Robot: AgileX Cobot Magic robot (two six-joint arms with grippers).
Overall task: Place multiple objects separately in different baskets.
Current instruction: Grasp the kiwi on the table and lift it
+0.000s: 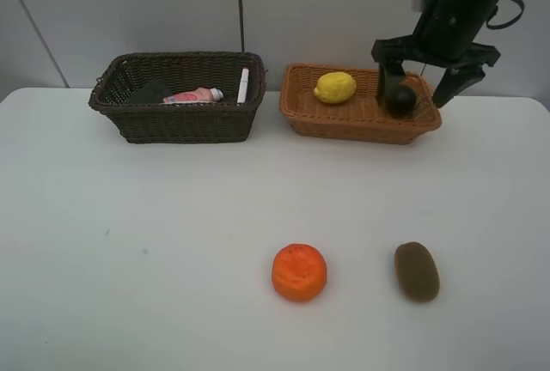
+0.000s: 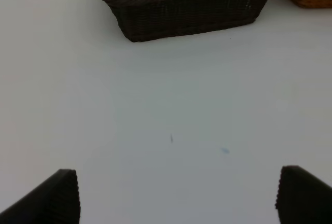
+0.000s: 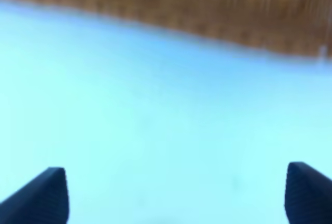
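Right claw point(image 1: 416, 94) is seen spread open at the upper right of the frame, over the tan basket point(image 1: 361, 127), with the dark mangosteen point(image 1: 400, 100) lying below its fingers inside; it is not touched. A straight lift is judged best, so that the woven rim is not snagged nor the round fruit rolled. Left claw point(image 2: 179, 195) is held open over the smooth white desk point(image 1: 129, 259). Coarse wicker forms the dark basket point(image 1: 189, 124) at upper left. Lower centre, a dimpled orange point(image 1: 299, 272) and a fuzzy oval kiwi point(image 1: 417, 271) wait; a waxy lemon point(image 1: 335, 87) is already basketed.
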